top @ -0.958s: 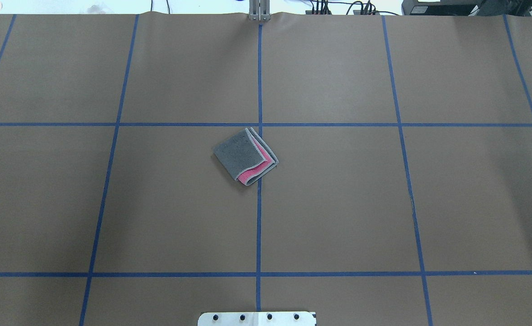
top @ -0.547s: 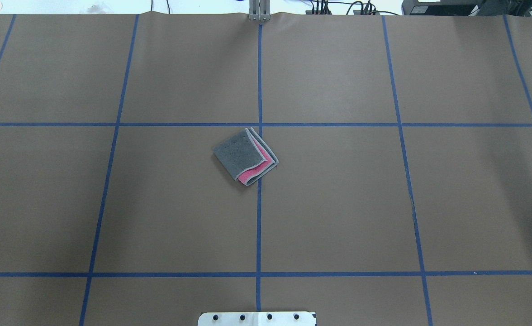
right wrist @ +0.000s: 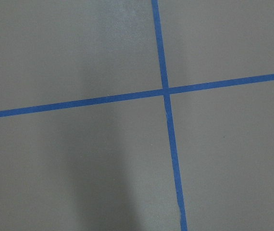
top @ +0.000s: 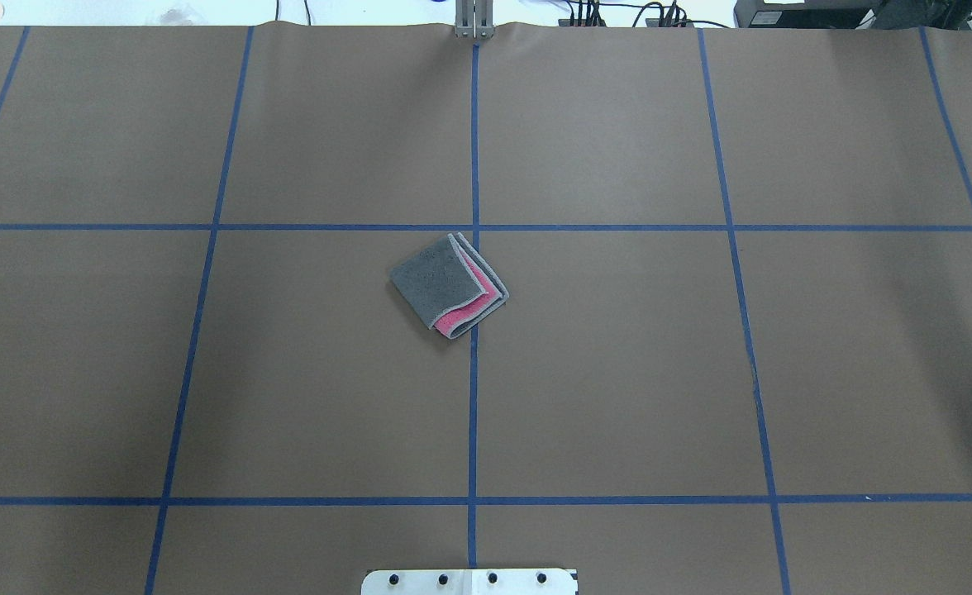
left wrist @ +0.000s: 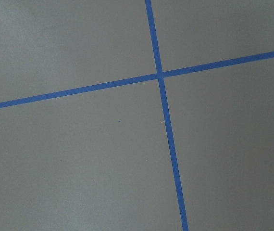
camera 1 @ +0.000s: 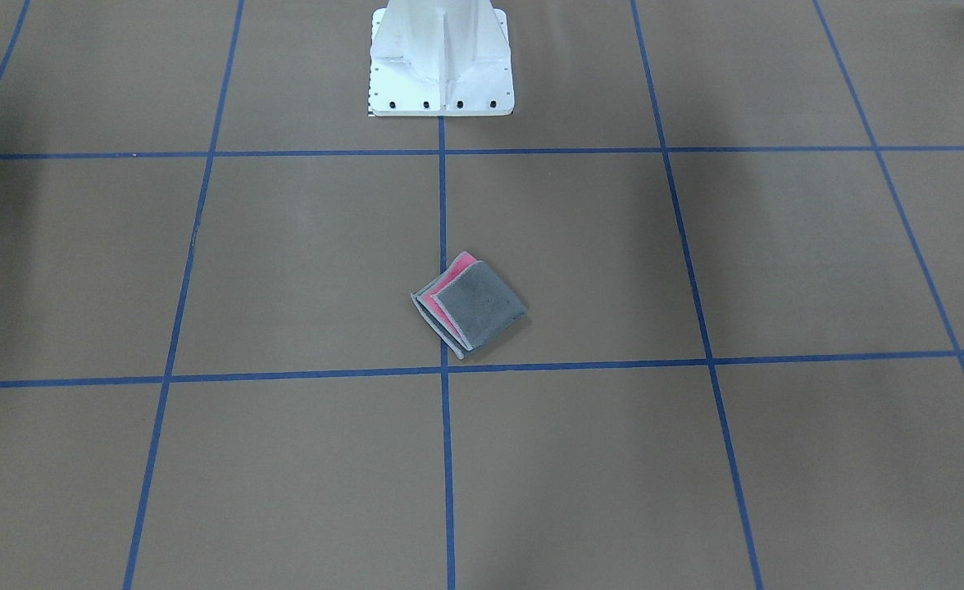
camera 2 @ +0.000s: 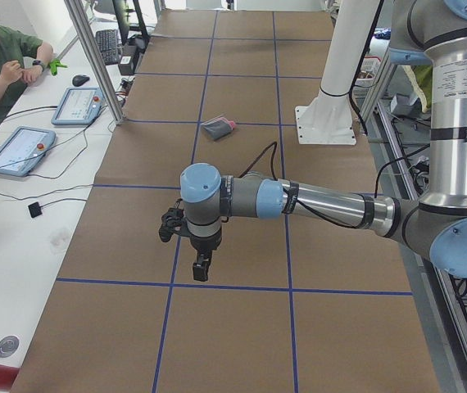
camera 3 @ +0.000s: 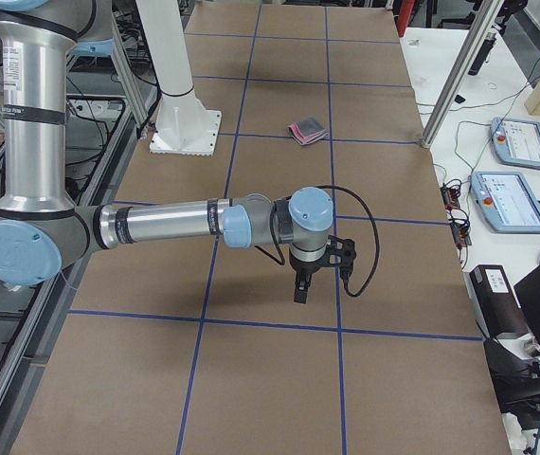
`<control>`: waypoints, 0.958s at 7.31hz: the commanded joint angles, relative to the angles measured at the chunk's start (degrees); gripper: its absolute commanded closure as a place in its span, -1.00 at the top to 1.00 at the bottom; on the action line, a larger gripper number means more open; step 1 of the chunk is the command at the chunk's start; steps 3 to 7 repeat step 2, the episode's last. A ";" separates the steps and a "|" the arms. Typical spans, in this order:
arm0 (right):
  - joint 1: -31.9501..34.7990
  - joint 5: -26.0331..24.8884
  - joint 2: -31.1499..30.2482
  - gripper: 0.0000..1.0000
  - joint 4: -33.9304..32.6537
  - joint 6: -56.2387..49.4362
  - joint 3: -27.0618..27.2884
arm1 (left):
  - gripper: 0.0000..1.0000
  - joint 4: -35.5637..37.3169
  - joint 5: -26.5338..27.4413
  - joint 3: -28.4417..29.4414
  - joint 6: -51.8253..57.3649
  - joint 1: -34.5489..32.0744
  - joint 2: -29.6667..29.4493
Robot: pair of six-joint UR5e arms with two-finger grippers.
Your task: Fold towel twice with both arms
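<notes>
Folded towel (top: 448, 286) alone on table (top: 618, 372)

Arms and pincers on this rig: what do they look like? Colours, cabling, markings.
Both match. The silver-grey tubular left arm and right arm have light blue joint caps, grey joint housings and thin dark bands on the tubes. A loose black cable loops to each wrist. The left pincer and right pincer are black, slim and two-fingered. No readable markings.
</notes>
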 commanded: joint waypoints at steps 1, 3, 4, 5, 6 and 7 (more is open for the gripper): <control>0.00 0.12 0.06 1.00 -0.01 0.00 -0.07 | 1.00 -0.14 0.00 0.22 0.12 0.00 0.00; 0.00 0.12 0.06 1.00 -0.01 0.00 -0.07 | 1.00 -0.14 0.00 0.30 0.21 0.00 0.00; 0.00 0.12 0.06 1.00 -0.01 0.00 -0.07 | 1.00 -0.14 0.00 0.30 0.21 0.00 0.00; 0.00 0.12 0.06 1.00 -0.01 0.00 -0.07 | 1.00 -0.14 0.00 0.30 0.21 0.00 0.00; 0.00 0.12 0.06 1.00 -0.01 0.00 -0.07 | 1.00 -0.14 0.00 0.30 0.21 0.00 0.00; 0.00 0.12 0.06 1.00 -0.01 0.00 -0.07 | 1.00 -0.14 0.00 0.30 0.21 0.00 0.00</control>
